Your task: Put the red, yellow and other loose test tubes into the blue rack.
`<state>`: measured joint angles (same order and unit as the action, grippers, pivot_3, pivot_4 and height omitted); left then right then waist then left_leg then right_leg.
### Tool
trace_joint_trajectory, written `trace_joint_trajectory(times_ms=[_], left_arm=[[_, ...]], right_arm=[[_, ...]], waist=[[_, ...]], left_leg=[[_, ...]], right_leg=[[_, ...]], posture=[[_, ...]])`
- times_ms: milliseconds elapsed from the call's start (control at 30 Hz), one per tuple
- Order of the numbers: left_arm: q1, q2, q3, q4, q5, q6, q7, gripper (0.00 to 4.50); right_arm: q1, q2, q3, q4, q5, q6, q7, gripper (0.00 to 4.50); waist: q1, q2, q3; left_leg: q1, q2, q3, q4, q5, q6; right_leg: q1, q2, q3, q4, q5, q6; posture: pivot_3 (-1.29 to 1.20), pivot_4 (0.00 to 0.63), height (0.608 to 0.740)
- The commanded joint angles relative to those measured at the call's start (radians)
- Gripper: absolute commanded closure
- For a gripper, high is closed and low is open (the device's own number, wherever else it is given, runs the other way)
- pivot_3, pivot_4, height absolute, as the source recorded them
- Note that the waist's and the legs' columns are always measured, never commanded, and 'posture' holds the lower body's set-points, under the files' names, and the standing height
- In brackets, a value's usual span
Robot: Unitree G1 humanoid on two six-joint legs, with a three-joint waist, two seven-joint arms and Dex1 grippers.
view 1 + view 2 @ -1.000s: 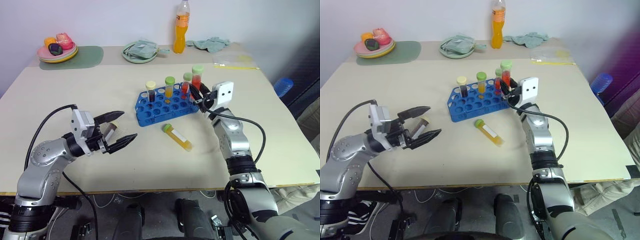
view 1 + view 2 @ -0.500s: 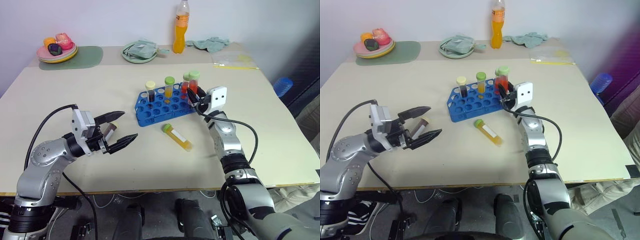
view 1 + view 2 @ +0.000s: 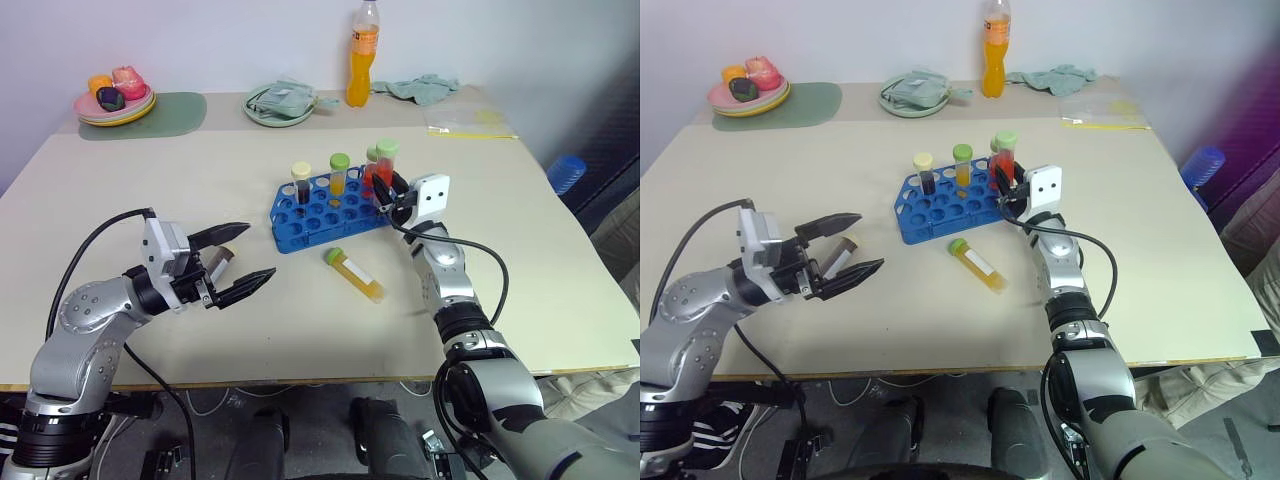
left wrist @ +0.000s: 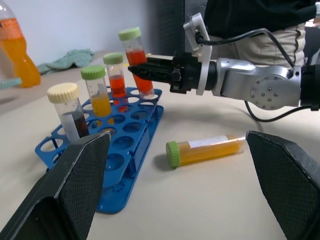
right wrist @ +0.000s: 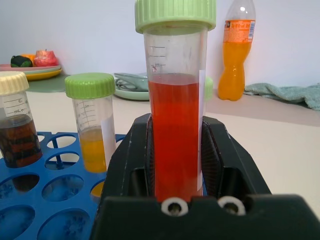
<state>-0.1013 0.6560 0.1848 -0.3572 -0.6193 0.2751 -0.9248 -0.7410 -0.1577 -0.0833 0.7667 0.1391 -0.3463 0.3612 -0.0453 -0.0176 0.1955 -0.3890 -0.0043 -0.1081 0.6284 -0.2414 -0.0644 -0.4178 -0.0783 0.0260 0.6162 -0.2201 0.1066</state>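
My right gripper (image 3: 393, 189) is shut on a red test tube with a green cap (image 5: 175, 135), held upright at the right end of the blue rack (image 3: 300, 222). The tube's lower end is level with the rack's top; I cannot tell whether it sits in a hole. Three tubes stand in the rack: a dark one with a cream cap (image 3: 301, 186), a yellow one (image 3: 339, 174) and a red one (image 3: 371, 170). A yellow tube with a green cap (image 3: 355, 275) lies on the table in front of the rack. My left gripper (image 3: 258, 250) hangs open, a dark tube (image 3: 222, 262) lying by its fingers.
At the table's back stand an orange drink bottle (image 3: 364, 55), a green plate with a cloth (image 3: 280, 103), a plate of toy food (image 3: 114, 100) on a green mat, another cloth (image 3: 425, 88) and a plastic bag (image 3: 470, 120). A blue ribbed object (image 3: 566, 172) sits off the right edge.
The right forearm has drawn in toward the rack while its gripper keeps the red tube at the rack's right end. The left arm has not moved.
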Motion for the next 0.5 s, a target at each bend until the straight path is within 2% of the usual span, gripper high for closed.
trace_joint_trajectory(times_ms=[33,500], left_arm=[[-0.011,0.011,0.028,-0.034,-0.012,-0.005,0.001,0.0],[-0.032,0.002,0.014,-0.022,-0.008,-0.007,0.002,0.0]], right_arm=[[0.019,-0.005,-0.006,-0.036,0.004,0.005,0.009,3.69],[0.032,-0.012,-0.009,-0.053,-0.001,0.021,-0.004,3.69]], waist=[[0.0,0.0,0.0],[0.0,0.0,0.0]], left_leg=[[0.0,0.0,0.0,0.0,0.0,0.0],[0.0,0.0,0.0,0.0,0.0,0.0]], right_leg=[[0.0,0.0,0.0,0.0,0.0,0.0],[0.0,0.0,0.0,0.0,0.0,0.0]], posture=[[0.0,0.15,0.74],[0.0,0.15,0.74]])
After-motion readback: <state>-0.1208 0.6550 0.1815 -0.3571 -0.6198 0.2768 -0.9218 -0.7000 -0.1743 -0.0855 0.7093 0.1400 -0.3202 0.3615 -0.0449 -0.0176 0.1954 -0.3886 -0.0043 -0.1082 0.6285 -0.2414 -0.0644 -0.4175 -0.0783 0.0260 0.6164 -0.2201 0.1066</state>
